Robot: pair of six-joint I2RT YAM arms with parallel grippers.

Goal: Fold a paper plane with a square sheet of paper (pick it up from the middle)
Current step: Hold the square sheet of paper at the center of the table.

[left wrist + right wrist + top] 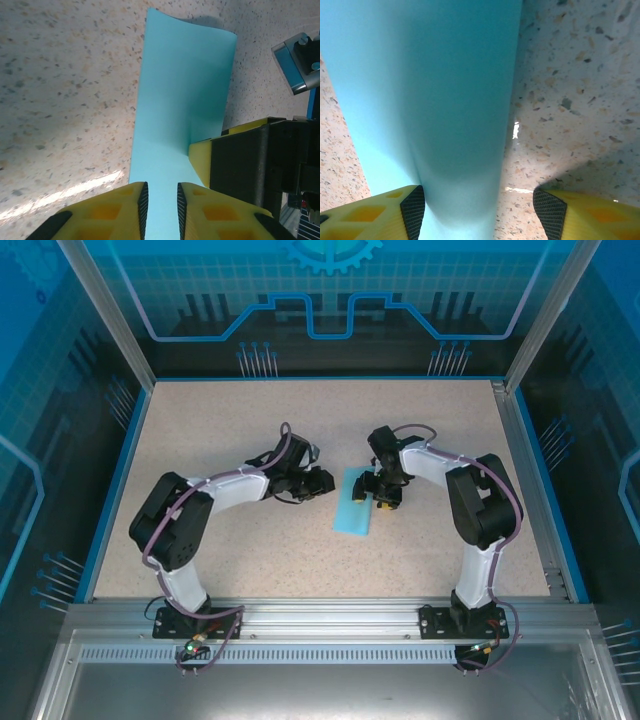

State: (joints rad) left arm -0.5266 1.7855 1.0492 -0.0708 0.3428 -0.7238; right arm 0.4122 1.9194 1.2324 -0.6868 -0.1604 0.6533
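Speckled table (300, 565), light-blue paper (352, 515), left fingers (117, 212) narrowly parted, right fingers (375, 217) wide apart.

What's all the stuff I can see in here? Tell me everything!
Light-blue sheet of paper: one, cyan, mid-table between the arms, showing as a narrow strip.
Speckled table top: one, beige with dark flecks, under everything.
Blue table rim: one, blue, along the left, far and right edges.
Glowing wall panels: several, blue with line patterns, around the table.
Metal rail: one, silver, near edge, carrying both arm bases.
Left robot arm: one, white and black, left of the paper.
Right robot arm: one, white and black, right of the paper.
Left jaws: one pair, yellow with black pads, narrow gap, paper showing between them.
Right jaws: one pair, yellow, wide apart, paper partly between them.
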